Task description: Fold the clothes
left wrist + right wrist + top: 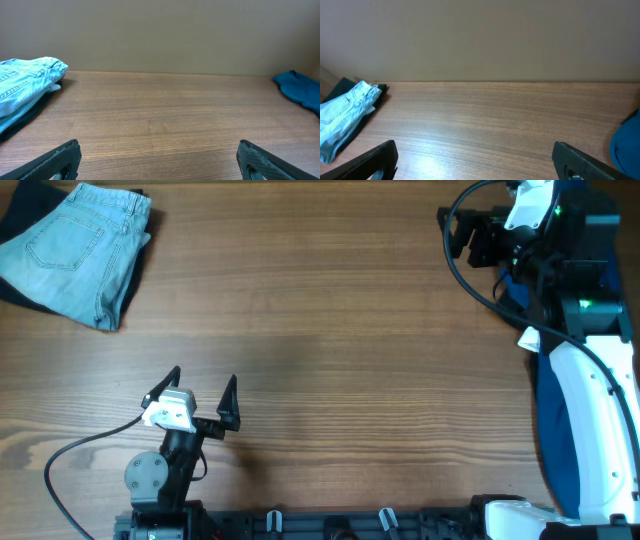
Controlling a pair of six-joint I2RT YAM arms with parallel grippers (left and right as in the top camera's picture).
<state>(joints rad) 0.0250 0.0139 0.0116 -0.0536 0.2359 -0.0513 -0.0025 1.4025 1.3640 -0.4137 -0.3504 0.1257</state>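
While at table corner, folded shorts.

Denim shorts run off the overhead's left edge. Dark garment beneath them is mostly covered. Blue cloth lies largely hidden under the right arm, cropped in both wrist views.

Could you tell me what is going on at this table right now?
Two robot arms are set up for folding clothes, but neither is touching anything. The denim shorts lie in the table's far left corner, apparently folded, on a dark garment. The left gripper is open and empty near the front edge. The right gripper is open and empty too. A blue cloth lies at the right side.
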